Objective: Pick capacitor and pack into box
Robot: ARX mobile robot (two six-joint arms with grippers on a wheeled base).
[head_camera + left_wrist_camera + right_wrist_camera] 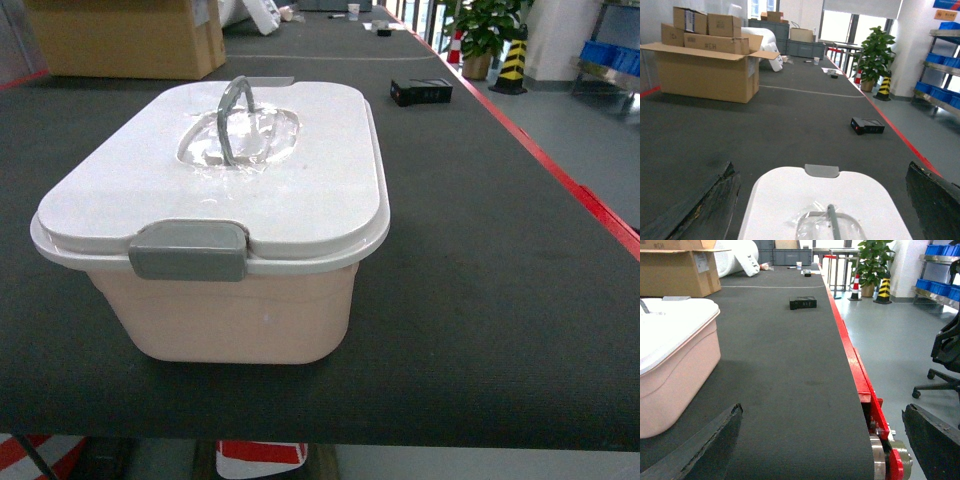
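Left hand: fingers spread wide at the lower corners, empty, above the lid.
Right hand: spread, empty, over bare table right of the box.
Box: pale peach-pink rectangular plastic tub, centre-left, white lid closed.
Latch: grey clip faces the camera; release it first, then lift by the grey handle.
Capacitor: not visible.

The peach-pink box is wearing a white lid and grey latch on a charcoal belt.
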